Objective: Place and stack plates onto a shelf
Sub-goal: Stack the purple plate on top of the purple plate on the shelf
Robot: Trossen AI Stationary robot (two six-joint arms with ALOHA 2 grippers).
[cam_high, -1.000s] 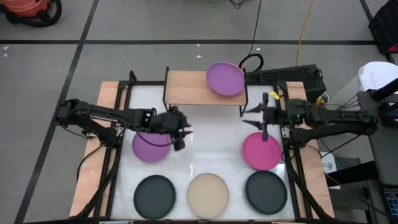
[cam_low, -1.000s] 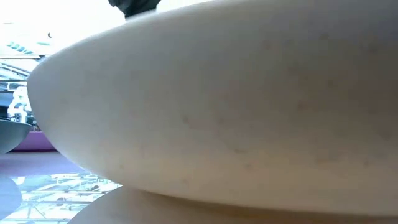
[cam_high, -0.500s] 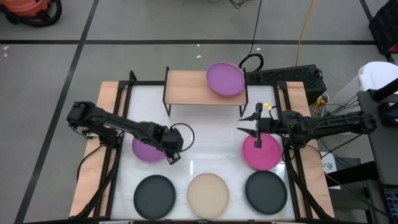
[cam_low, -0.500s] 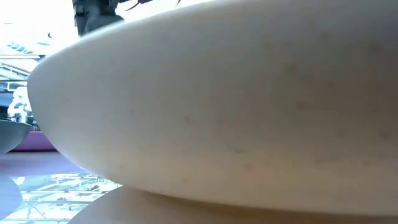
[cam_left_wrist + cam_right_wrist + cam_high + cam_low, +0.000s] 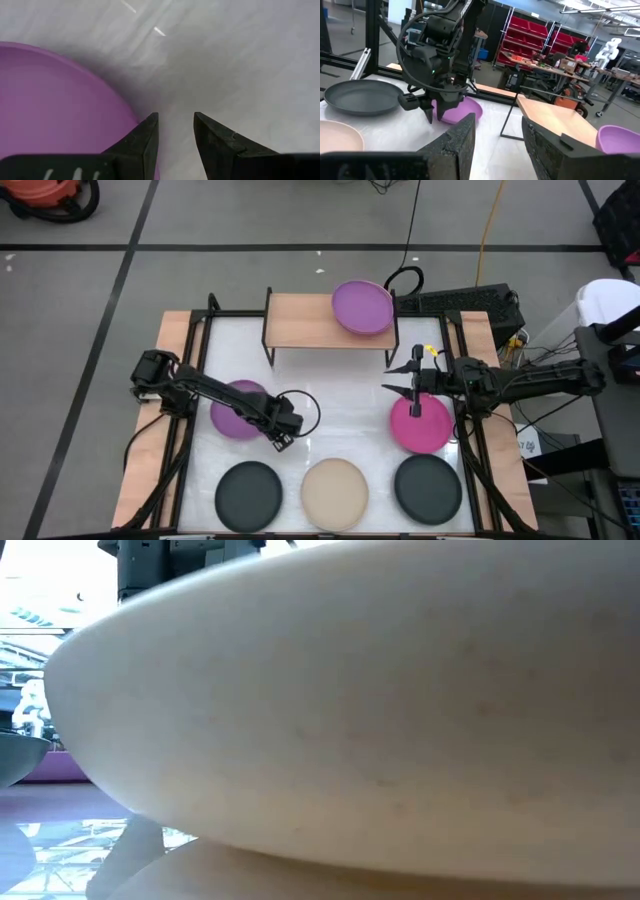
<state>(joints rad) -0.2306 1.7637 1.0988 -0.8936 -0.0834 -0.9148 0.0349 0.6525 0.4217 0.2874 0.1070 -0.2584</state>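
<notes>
the shelf (image 5: 300, 321) stands at the far edge of the white tabletop (image 5: 340, 420), and one purple plate (image 5: 362, 307) lies on its right end, overhanging the edge a little. the rest is placed from that shelf. in front of its left end the second purple plate (image 5: 240, 409) lies on the tabletop, partly covered by the left arm. the left gripper (image 5: 283, 438) points down just beside that plate's near right rim; in the left wrist view its fingers (image 5: 145, 142) stand a narrow gap apart with nothing between them, one tip at the rim of the plate (image 5: 55, 110), and whether it touches cannot be told.

in front of the shelf's right end hovers the right gripper (image 5: 403, 378), fingers parted and holding nothing, above the far edge of the magenta plate (image 5: 421, 423), which it partly hides.

farthest from the shelf runs a row: a black plate (image 5: 249, 495), the beige plate (image 5: 335, 492), another black plate (image 5: 428, 487).

the low view is almost wholly filled by the beige plate (image 5: 360, 700), so little else can be made out there.
</notes>
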